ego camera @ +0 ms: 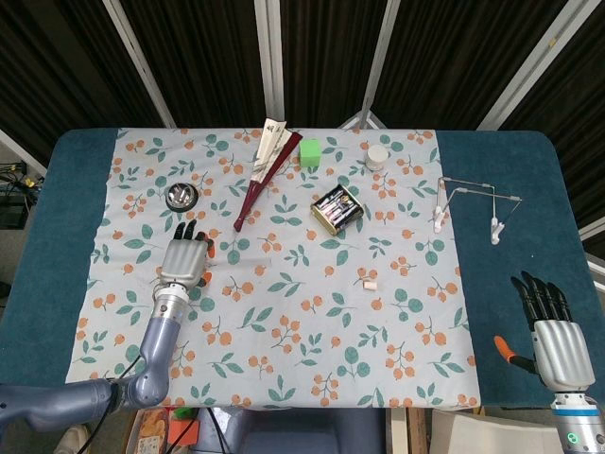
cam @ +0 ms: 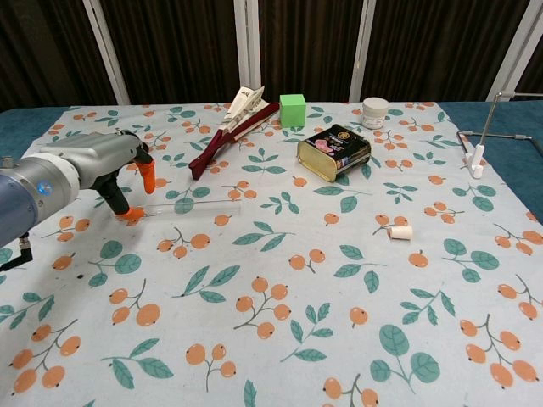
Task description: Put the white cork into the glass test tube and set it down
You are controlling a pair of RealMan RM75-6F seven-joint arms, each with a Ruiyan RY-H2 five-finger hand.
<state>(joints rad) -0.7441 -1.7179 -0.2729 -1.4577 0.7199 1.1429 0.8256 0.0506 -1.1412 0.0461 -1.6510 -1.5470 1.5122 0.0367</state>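
Note:
The clear glass test tube (ego camera: 236, 261) (cam: 191, 206) lies flat on the flowered cloth, left of centre. My left hand (ego camera: 184, 257) (cam: 97, 165) hovers over its left end, orange-tipped fingers (cam: 146, 175) apart, with one tip down by the tube's end and nothing held. The small white cork (ego camera: 371, 283) (cam: 400, 231) lies on its side right of centre, far from the tube. Only the head view shows my right hand (ego camera: 553, 336), at the table's near right corner over the blue surface, fingers spread and empty.
A metal bell (ego camera: 180, 197) sits just beyond the left hand. A dark red folded fan (ego camera: 260, 184) (cam: 233, 136), green cube (ego camera: 310, 153) (cam: 293, 110), food tin (ego camera: 337, 208) (cam: 334, 152) and white jar (ego camera: 377, 157) (cam: 374, 112) stand further back. A wire rack (ego camera: 468, 199) stands at right.

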